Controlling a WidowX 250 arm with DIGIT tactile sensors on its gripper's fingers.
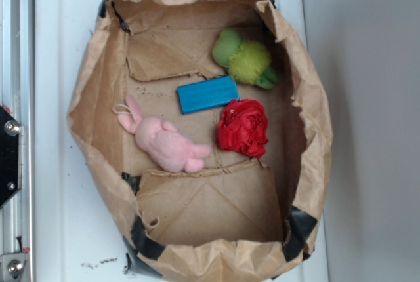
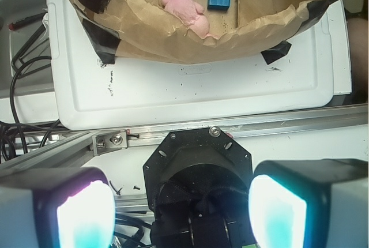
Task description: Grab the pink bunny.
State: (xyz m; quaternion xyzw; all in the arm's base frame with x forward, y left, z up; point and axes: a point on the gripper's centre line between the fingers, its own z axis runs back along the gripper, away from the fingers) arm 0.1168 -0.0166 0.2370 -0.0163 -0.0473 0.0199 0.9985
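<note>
Gripper: my gripper (image 2: 181, 213) fills the bottom of the wrist view, its two glowing fingertips (image 2: 83, 216) spread wide with nothing between them.
Below the gripper: my own black base mount (image 2: 199, 161) and an aluminium rail (image 2: 173, 135), so I hang outside the bag, over the edge of the rig.
Pink bunny, where: the pink bunny (image 1: 164, 141) lies on the floor of the brown paper bag (image 1: 85, 98), toward the left wall in the exterior view, just above the folded flap at the near end.
Direction from gripper: in the wrist view the bunny (image 2: 184, 8) sits at the top of the frame, well apart from me, across the white tray (image 2: 202, 89) and past the bag's crumpled rim. I would judge that I must travel forward over that rim before coming down.
Long axis: it runs on a slant in the exterior view, ears and cream loop at the upper left, feet at the lower right.
Grasp line: closing across the plump middle, square to that slant, looks the safest pinch.
Neighbours: the red fabric rose (image 1: 243, 128) lies just beside the feet, the blue block (image 1: 207, 94) near the body's upper side, the lime-green plush (image 1: 244, 60) well apart at the far end.
Doubt: whether the feet touch the rose I cannot tell; they look barely apart.
Desk: the white tray carries the bag.
</note>
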